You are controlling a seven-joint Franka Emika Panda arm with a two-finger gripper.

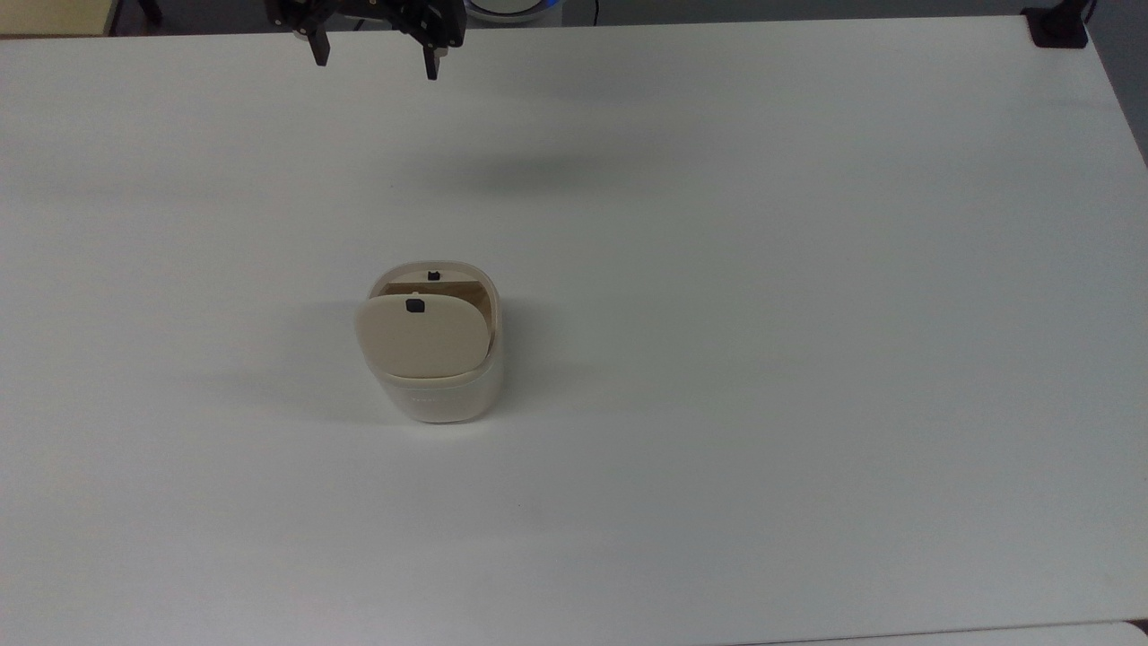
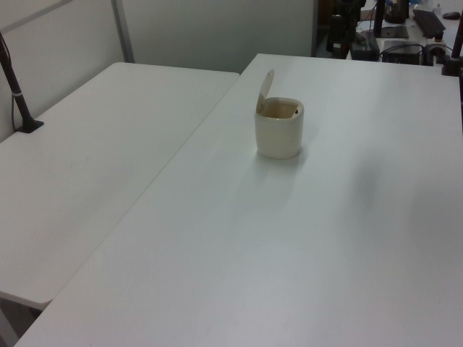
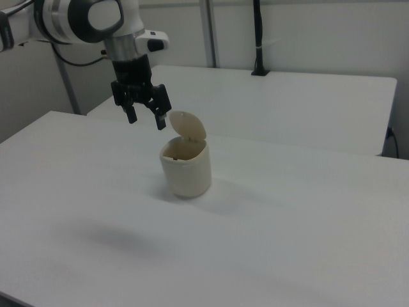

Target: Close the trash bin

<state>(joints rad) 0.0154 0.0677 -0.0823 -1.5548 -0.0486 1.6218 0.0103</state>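
While the white table (image 1: 807, 359) sits bare, I see the trash bin (image 1: 437, 377) mid-table, lid (image 1: 421, 336) up; my end effector (image 1: 375, 56) hangs spread wide at 12 o'clock.

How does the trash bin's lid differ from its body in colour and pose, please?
The lid is beige and flat, while the body is cream-white and rounded. The lid stands raised on its hinge, nearly upright in the left view, while the body sits upright on the table. Both belong to one trash bin.
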